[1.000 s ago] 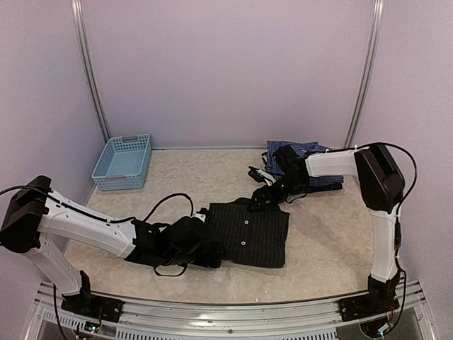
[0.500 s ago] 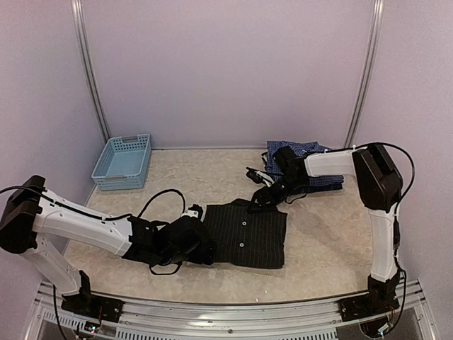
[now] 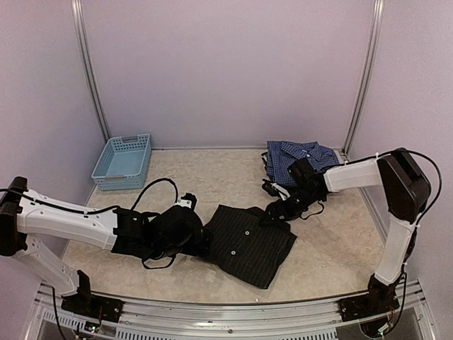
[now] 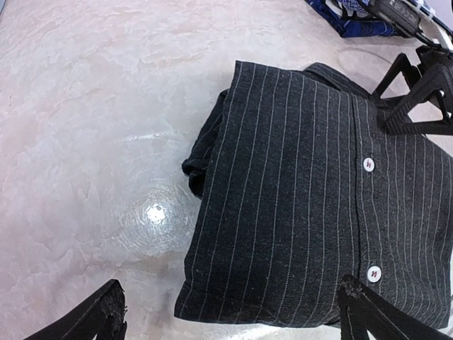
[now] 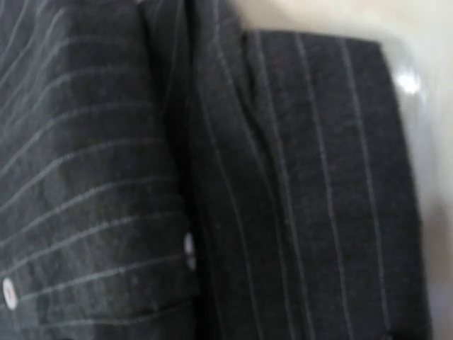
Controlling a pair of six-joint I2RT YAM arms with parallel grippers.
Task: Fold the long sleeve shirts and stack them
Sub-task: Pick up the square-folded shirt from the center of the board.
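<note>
- The black pinstriped shirt (image 3: 249, 243) lay folded and slightly skewed on the bench (image 3: 212, 177), front of centre.
- The left hand (image 4: 233, 315) sat at the shirt's left edge with its fingers spread wide, pinching nothing. The shirt lay straight ahead of it.
- The right hand (image 3: 277, 210) was also spread, low over the far-right collar corner.
- The blue check shirt (image 3: 299, 157) lay well apart at the far right, beyond the right hand. Stacking would probably mean carrying the black shirt that way, on the right arm's side.
</note>
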